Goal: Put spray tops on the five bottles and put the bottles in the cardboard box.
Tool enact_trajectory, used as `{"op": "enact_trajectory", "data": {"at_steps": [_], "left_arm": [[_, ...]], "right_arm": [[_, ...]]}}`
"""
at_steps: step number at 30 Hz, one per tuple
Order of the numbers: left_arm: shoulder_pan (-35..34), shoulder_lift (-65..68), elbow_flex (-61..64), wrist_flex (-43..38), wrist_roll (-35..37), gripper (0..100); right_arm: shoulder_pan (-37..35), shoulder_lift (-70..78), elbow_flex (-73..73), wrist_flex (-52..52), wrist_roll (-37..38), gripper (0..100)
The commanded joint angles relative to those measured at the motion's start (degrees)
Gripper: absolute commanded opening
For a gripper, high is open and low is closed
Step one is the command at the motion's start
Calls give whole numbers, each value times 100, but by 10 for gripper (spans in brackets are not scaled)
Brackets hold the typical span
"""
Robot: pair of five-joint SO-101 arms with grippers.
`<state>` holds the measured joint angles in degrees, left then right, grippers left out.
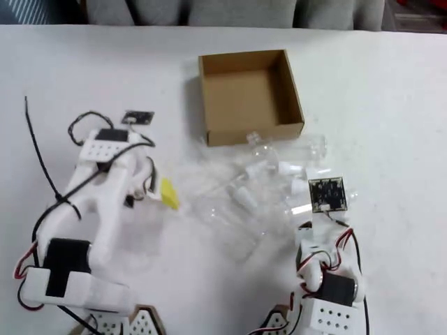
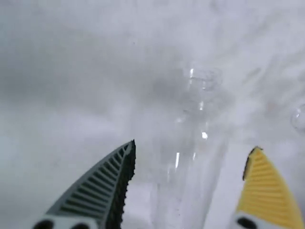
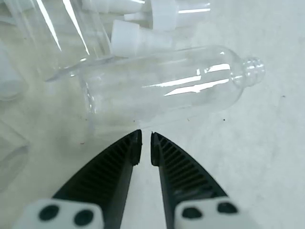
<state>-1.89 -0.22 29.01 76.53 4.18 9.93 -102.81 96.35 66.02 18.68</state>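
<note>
On the left of the white counter (image 1: 391,105), your left arm is lying low, its yellow finger (image 1: 169,194) pointing toward the heap of clear bottles (image 1: 230,209) in the middle. Your left pincer (image 2: 195,147) is standing released, with the grey finger (image 2: 112,186) and the yellow one spread well apart. A clear bottle (image 2: 188,181) is lying lengthwise between them, its open neck (image 2: 202,78) pointing away from the pincer. You cannot tell from here whether either finger is touching it.

In the middle, the bottles are lying on their sides in a loose cluster, and white spray tops (image 1: 244,197) are lying among them. The cardboard box (image 1: 255,132) is sitting open-topped just behind the heap, its brown floor showing bare.

On the right, your right pincer (image 3: 145,136) is staying off everything: its black fingers (image 3: 114,176) are clenched down to a thin slit and grasping nothing. An uncapped bottle (image 3: 167,88) is lying on its side across the pincer's line, just beyond the tips and apart from them. More spray tops (image 3: 138,38) are resting right behind that bottle.
</note>
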Motion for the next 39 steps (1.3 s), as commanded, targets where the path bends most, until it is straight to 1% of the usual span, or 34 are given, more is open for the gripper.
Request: {"op": "enact_trajectory", "data": {"at_steps": [1,10,12,14,17,19,20,22,30,33,36,39], "left_arm": [[-127,-66,-598,475,-35,358],[-92,-48,-879,923,-26,358],[40,-40,-879,932,-26,352],[215,-31,-862,905,-26,316],[409,-31,-888,791,-26,234],[426,-13,-879,501,-26,199],[391,-13,-844,352,-26,197],[374,-13,-818,255,-26,197],[374,-13,-809,343,18,203],[242,-13,-809,396,53,263],[127,-13,-800,466,281,321],[154,-13,-651,413,413,328]], "right_arm": [[13,-22,44,57,79,17],[13,-22,44,57,79,17],[4,-22,44,57,79,17],[4,-22,44,57,79,17],[4,-22,44,57,79,17],[4,-22,44,57,79,17],[4,-22,44,57,79,17],[4,-22,44,57,79,17],[4,-22,44,57,79,17],[4,-22,44,57,79,17],[4,-22,44,57,79,17],[-4,-22,44,57,79,17]]}}
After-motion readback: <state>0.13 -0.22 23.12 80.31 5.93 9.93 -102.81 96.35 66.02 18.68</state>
